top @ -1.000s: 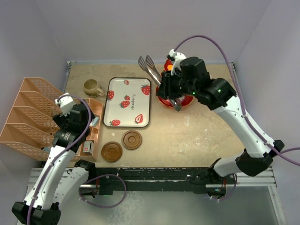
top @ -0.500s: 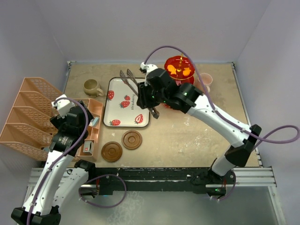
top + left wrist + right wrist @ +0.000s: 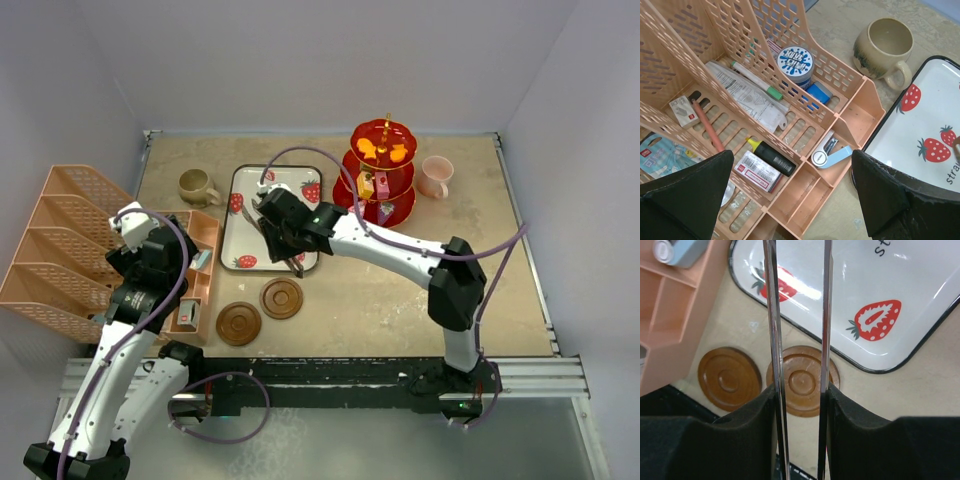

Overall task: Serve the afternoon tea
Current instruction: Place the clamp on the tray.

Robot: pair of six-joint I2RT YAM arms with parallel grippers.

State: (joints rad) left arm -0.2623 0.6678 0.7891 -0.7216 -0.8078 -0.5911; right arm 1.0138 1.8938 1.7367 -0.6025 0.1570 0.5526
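My right gripper point(image 3: 800, 405) is shut on the long metal tweezers point(image 3: 773, 315), whose two arms run up between its pads. It hangs over the near part of the strawberry tray point(image 3: 246, 215), above the two brown coasters point(image 3: 729, 379) point(image 3: 802, 381). The red three-tier stand point(image 3: 383, 175) carries small sweets point(image 3: 381, 151) at the back right. Right of it stands the pink mug point(image 3: 435, 177). The olive-brown mug point(image 3: 883, 45) sits left of the tray. My left gripper point(image 3: 790, 200) is open and holds nothing, over the peach organiser point(image 3: 790, 192).
The peach desk organiser point(image 3: 70, 250) fills the left side, holding pens, a highlighter point(image 3: 771, 156), a nail clipper point(image 3: 831, 151) and a round tin point(image 3: 795, 61). My right arm point(image 3: 400, 245) stretches across the table's middle. Walls close in on three sides.
My right arm has swung left from the red stand to the tray, carrying the tweezers; the stand and pink mug now show. The left arm has barely moved.
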